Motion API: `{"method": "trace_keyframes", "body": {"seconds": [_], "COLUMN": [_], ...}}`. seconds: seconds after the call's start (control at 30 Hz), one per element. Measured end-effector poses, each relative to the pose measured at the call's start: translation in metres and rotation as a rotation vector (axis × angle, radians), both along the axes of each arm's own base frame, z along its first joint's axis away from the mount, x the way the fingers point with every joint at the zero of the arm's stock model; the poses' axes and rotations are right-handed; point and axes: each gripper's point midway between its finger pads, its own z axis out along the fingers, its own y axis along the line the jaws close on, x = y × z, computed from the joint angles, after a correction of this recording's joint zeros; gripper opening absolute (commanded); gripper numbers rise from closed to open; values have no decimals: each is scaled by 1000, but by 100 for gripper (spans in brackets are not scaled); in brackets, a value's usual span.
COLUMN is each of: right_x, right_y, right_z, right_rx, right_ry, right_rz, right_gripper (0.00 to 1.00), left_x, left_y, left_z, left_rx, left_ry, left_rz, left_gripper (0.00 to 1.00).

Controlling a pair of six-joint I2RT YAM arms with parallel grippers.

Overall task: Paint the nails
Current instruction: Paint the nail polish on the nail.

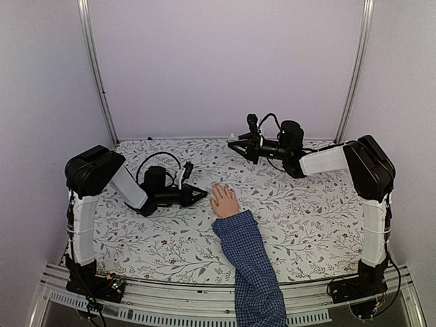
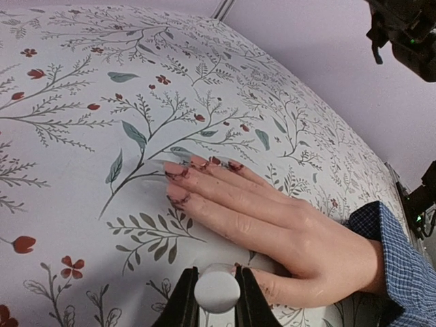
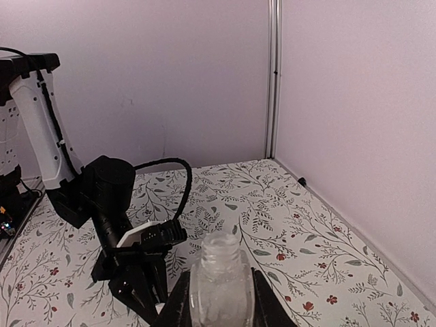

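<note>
Left gripper [image 2: 216,310]: pinching a white cap [image 2: 216,287]; the brush is hidden, probably hanging beneath.
Right gripper [image 3: 219,303]: clamping an open bottle [image 3: 221,272] upright, well apart from the hand [image 2: 272,225].
Nails [image 2: 204,165]: lying just ahead of that cap, streaked dark red.
Risk: the unseen brush could be straying onto skin or cloth [image 2: 68,170]; a slipping grip could be tipping the bottle.

Pinched in the left gripper [image 2: 215,270], a round white cap [image 2: 216,293]. Just ahead of it, a pale hand [image 2: 272,225] flat on floral cloth [image 2: 75,170], nails [image 2: 178,174] smeared dark red. Farther right, a blue checked sleeve [image 2: 403,262].
</note>
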Motion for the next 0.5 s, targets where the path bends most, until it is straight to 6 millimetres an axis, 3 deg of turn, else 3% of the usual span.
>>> {"method": "trace_keyframes", "body": {"seconds": [0.5], "right_x": [0], "right_y": [0], "right_z": [0], "right_rx": [0], "right_ry": [-1], "right_rz": [0], "right_gripper": [0], "left_x": [2], "left_y": [0], "left_z": [0], "left_rx": [4], "left_ry": [-2], "left_rz": [6], "left_gripper": [0]}}
